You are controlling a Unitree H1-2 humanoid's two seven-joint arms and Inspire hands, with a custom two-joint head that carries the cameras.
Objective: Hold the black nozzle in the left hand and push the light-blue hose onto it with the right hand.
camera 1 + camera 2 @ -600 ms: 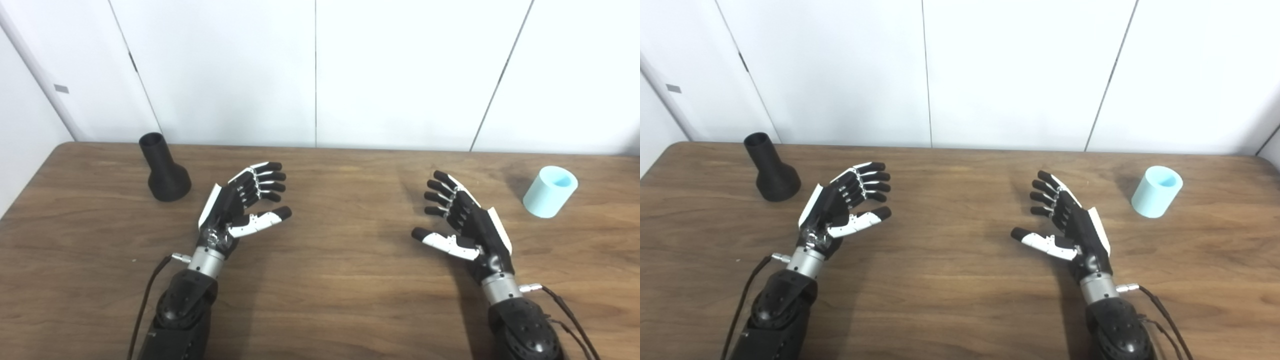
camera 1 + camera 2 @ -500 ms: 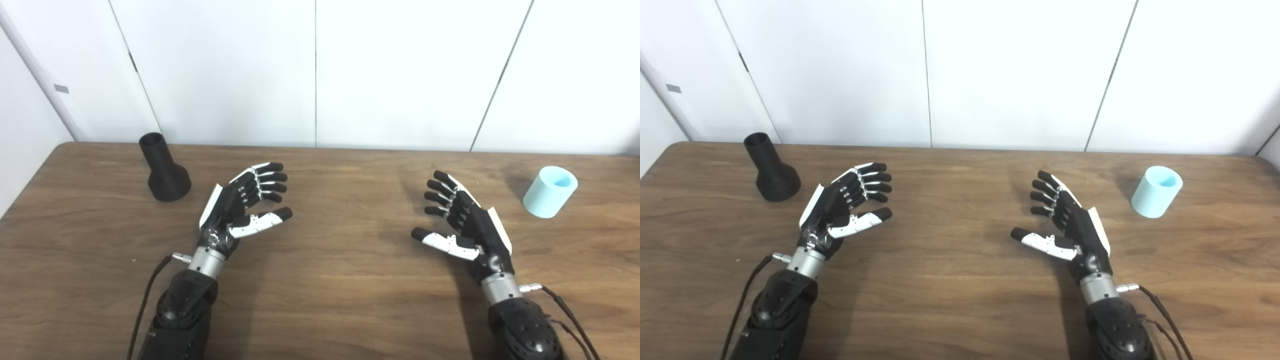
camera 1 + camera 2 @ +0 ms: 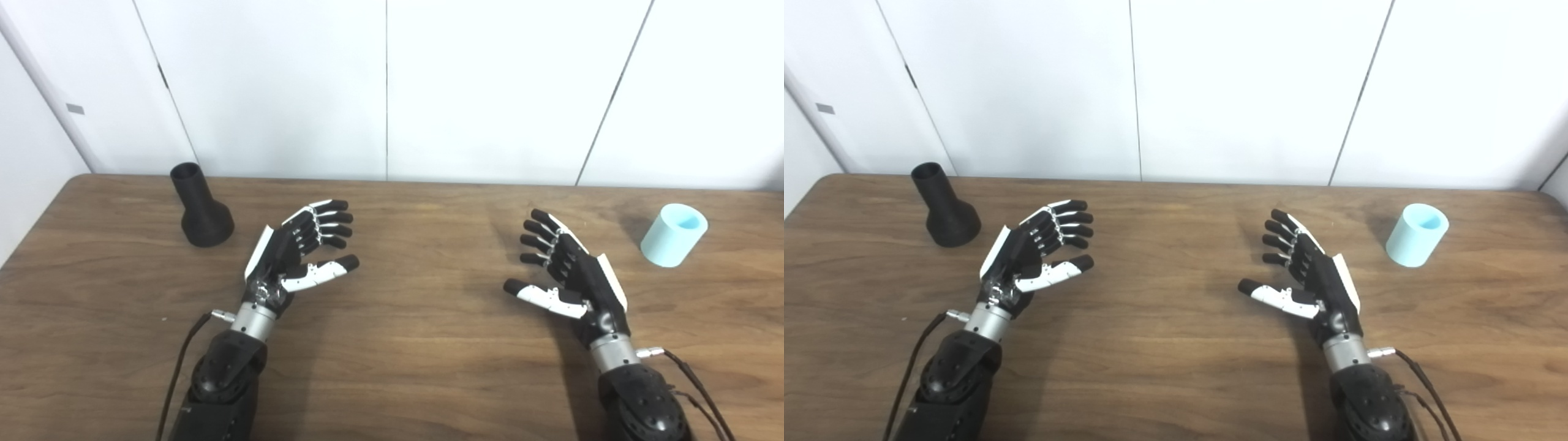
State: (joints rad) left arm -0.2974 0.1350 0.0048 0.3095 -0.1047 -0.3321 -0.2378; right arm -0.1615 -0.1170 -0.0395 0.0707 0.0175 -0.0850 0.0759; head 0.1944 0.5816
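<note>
The black nozzle (image 3: 200, 208) stands upright on its wide base at the table's far left. The light-blue hose piece (image 3: 673, 234), a short tube, stands at the far right, tilted a little. My left hand (image 3: 299, 248) is open and empty, palm facing right, a short way right of the nozzle. My right hand (image 3: 562, 264) is open and empty, palm facing left, well left of the hose. Both hands hover over the middle of the table, apart from each other.
The brown wooden table (image 3: 404, 343) runs across the view, its back edge against white wall panels (image 3: 386, 86). Cables trail from both wrists toward the bottom edge.
My left hand has drifted very slightly down and to the right. The right hand, nozzle and hose have not moved.
</note>
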